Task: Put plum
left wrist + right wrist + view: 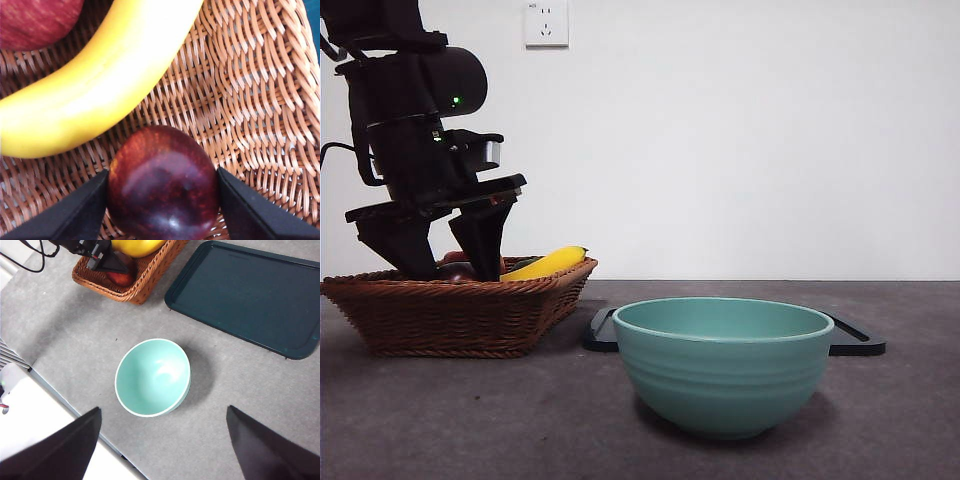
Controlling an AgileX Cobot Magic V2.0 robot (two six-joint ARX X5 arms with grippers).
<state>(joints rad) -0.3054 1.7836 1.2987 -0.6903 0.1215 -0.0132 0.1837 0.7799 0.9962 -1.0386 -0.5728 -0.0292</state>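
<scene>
Wicker walls hide most of the basket's contents in the front view, where only a sliver of dark fruit shows above the rim between the left gripper's (445, 262) two black jaws. The left wrist view shows more: the small, glossy, dark maroon plum (162, 182) sits on the woven floor of the brown wicker basket (250, 100), with a jaw tight against each side of it, pinching it. Just beside the plum lies a smooth, curved yellow banana (95, 85), and past that a red, streaked apple-like fruit (37, 20), cut off at the picture's edge. The basket's weave is open and ribbed, its sides flaring outward.

The round teal ceramic bowl (723, 362), faintly ridged on its outer wall, stands on the grey, matt worktop (470, 420) with nothing in it. Behind it lies a flat dark green rectangular tray (245, 295) with a raised rim, mostly hidden by the bowl in the front view. The right gripper (162, 445) hangs high off to the side, tilted toward the bowl, its jaws spread wide.
</scene>
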